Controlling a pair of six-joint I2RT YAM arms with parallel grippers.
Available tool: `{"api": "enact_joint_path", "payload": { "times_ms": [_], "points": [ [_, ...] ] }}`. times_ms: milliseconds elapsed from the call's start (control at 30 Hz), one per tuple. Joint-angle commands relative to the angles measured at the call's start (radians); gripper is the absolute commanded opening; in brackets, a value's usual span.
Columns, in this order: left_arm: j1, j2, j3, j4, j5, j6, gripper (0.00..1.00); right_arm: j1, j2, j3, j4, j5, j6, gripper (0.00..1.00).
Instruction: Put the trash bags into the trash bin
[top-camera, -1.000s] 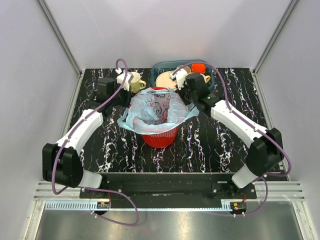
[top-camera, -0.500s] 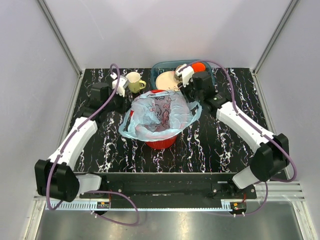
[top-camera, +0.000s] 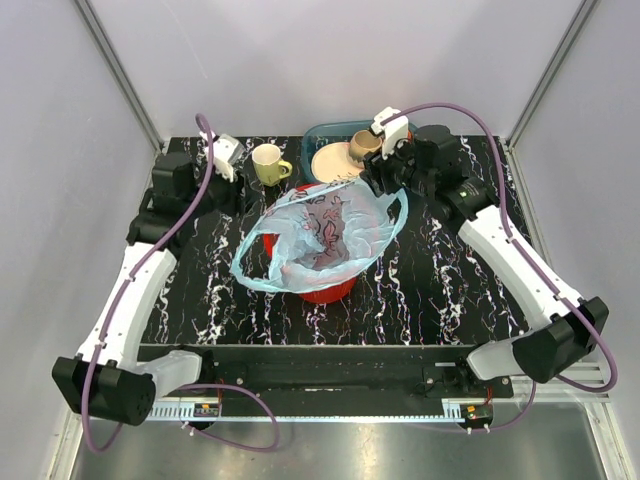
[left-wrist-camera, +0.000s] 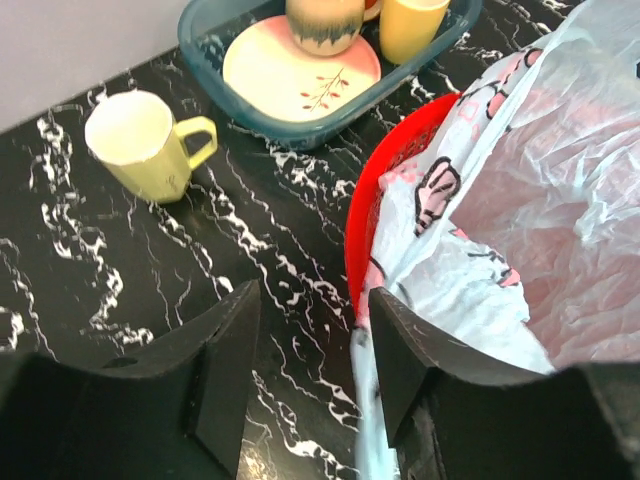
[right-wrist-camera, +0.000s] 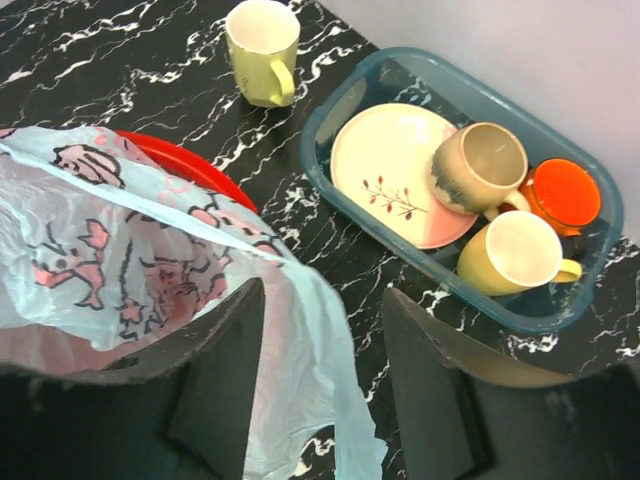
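Note:
The trash bag (top-camera: 320, 232), thin light-blue plastic with pink and dark prints, sits in the red mesh trash bin (top-camera: 322, 289) with its mouth spread wider than the rim. My left gripper (top-camera: 238, 203) stands open just left of the bin; in the left wrist view the gripper (left-wrist-camera: 312, 350) holds nothing, and the bag's edge (left-wrist-camera: 470, 300) hangs beside its right finger over the red rim (left-wrist-camera: 372, 205). My right gripper (top-camera: 380, 184) is open at the bin's far right. In the right wrist view its gripper (right-wrist-camera: 322, 350) hovers above a loose flap of the bag (right-wrist-camera: 310, 330).
A teal dish tray (top-camera: 322, 133) at the back holds a plate (right-wrist-camera: 395, 170), mugs and an orange cup (right-wrist-camera: 565, 192). A yellow mug (top-camera: 268, 163) stands on the black marbled table (top-camera: 430, 290) behind the bin on the left. White walls close in both sides.
Both grippers have opened and let go of the bag's rim. Both arms have risen, and the bag's mouth is still spread over the bin.

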Motion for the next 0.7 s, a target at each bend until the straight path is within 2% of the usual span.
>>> {"api": "enact_joint_path", "payload": {
  "times_ms": [0,67,133,333,600,667],
  "points": [
    [-0.026,0.054,0.091,0.037,0.072,0.080,0.51,0.000,0.012,0.054,-0.047,-0.052,0.019,0.54],
    [-0.047,0.086,0.109,0.053,0.089,0.102,0.51,0.000,0.029,0.057,-0.049,-0.042,0.007,0.51],
    [-0.086,0.119,0.147,0.048,0.085,0.145,0.50,0.000,0.041,0.057,-0.055,-0.035,-0.007,0.52],
    [-0.115,0.226,0.223,0.022,0.201,0.160,0.51,-0.002,0.038,0.041,-0.060,-0.044,-0.027,0.52],
    [-0.163,0.197,0.195,0.043,0.201,0.200,0.52,0.000,-0.023,0.026,-0.078,-0.118,0.018,0.45],
    [-0.166,0.176,0.190,0.051,0.206,0.208,0.52,0.000,-0.040,0.024,-0.096,-0.147,0.018,0.39]
  ]
}}
